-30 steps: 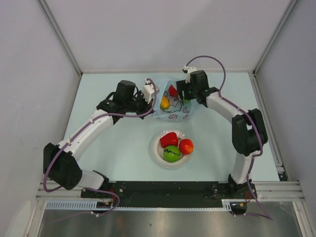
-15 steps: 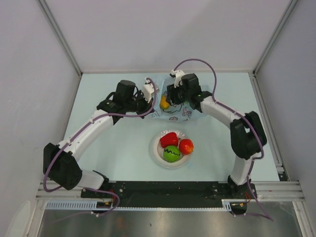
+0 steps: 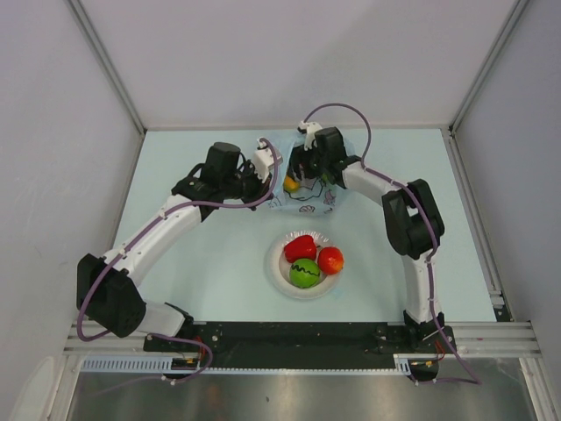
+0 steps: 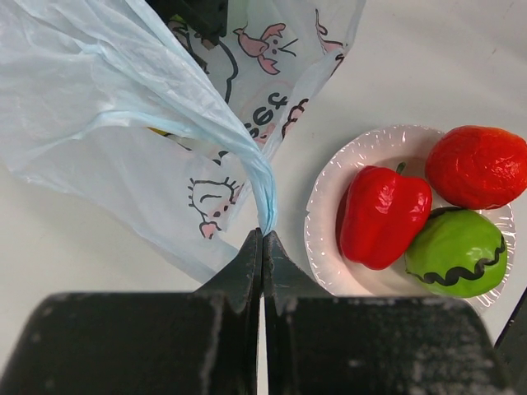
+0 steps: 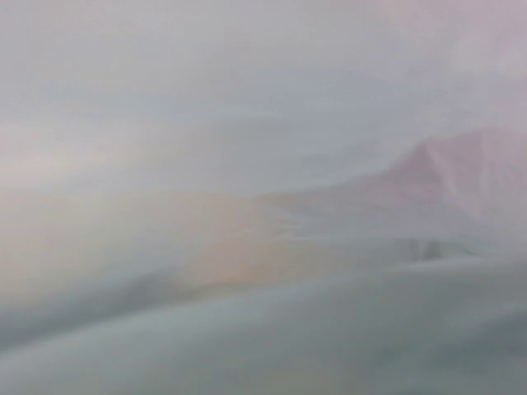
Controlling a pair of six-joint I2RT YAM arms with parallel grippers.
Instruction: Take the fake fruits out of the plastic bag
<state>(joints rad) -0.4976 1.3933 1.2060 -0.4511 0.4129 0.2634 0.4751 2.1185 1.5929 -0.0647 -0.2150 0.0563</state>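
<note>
The plastic bag (image 3: pixel 313 204) lies at the back of the table, light blue with a cartoon print. My left gripper (image 3: pixel 266 173) is shut on a bunched edge of it (image 4: pixel 265 202), seen as closed jaws in the left wrist view (image 4: pixel 263 234). My right gripper (image 3: pixel 303 178) reaches down into the bag's mouth, its fingers hidden. A yellow-orange fruit (image 3: pixel 290 183) shows inside, next to it. The right wrist view is a blur of plastic with a faint orange patch (image 5: pixel 222 239). A red pepper (image 3: pixel 300 246), a red fruit (image 3: pixel 330 260) and a green fruit (image 3: pixel 304 273) lie on the plate.
The white round plate (image 3: pixel 278 274) sits just in front of the bag, its rim (image 4: pixel 324 191) well below my left fingertips. Grey walls enclose the table at the back and both sides.
My right gripper has moved left and down into the bag's mouth. The red fruit seen inside the bag earlier is now covered by the arm. The left arm has held still.
</note>
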